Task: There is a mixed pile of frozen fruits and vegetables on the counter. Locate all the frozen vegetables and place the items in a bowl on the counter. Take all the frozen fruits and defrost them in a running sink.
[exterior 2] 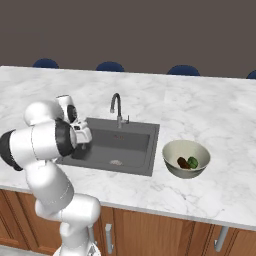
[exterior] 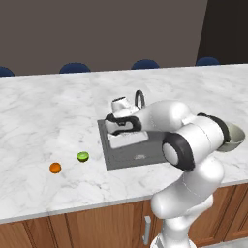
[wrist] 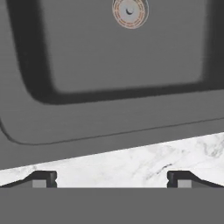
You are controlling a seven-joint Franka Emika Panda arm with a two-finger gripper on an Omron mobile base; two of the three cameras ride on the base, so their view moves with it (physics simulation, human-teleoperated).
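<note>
The frozen fruits are what I look for first: the small orange ball (exterior: 55,167) and the bright lime-green round piece (exterior: 83,156) both lie on the white marble surface (exterior: 48,111) in my left base view, near each other and well to the left of the sink (exterior: 127,154). They sit apart, not touching, the lime one a little farther back than the orange one.

The frozen vegetables are in the bowl (exterior 2: 172,151) (I can see them clearly from the right base view): the dark brown oblong piece (exterior 2: 183,162) and the dark green glossy oval piece (exterior 2: 193,162) lie side by side on its bottom. The bowl stands on the surface just to the right of the sink's right edge.

My claw (wrist: 112,179) hangs above the near left part of the sink, with its fingers spread wide and nothing between them. In the hand view I see the two dark fingertips (wrist: 43,178) over the strip of marble at the basin's rim, with the grey basin beyond and the round drain (wrist: 129,12) at the top. The thin dark curved faucet (exterior 2: 116,108) rises at the back edge of the sink. I cannot tell whether water is running.
</note>
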